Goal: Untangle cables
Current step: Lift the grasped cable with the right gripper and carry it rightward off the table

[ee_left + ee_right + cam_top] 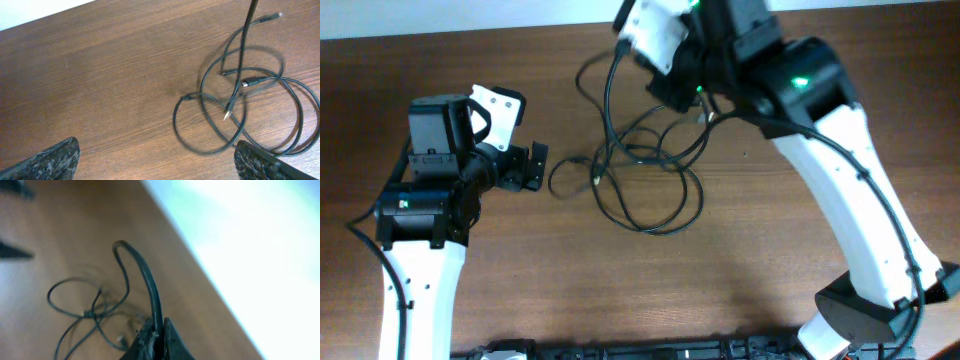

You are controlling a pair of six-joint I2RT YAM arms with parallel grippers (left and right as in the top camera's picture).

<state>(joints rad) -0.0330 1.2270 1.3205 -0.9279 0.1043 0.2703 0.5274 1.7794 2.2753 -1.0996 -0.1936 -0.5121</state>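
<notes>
Thin black cables (650,175) lie looped and crossed on the brown table, in the middle of the overhead view. My right gripper (156,330) is shut on one cable (145,275) and holds it raised above the pile; that strand hangs down to the loops. In the left wrist view the loops (240,110) lie to the right, with small plug ends (227,114) showing. My left gripper (535,167) is open and empty, just left of the pile, its fingers at the bottom corners of its own view (155,160).
The brown wooden table (740,280) ends at a pale back edge (470,20). My right arm (860,190) reaches across the right side. A black bar (650,352) runs along the front edge.
</notes>
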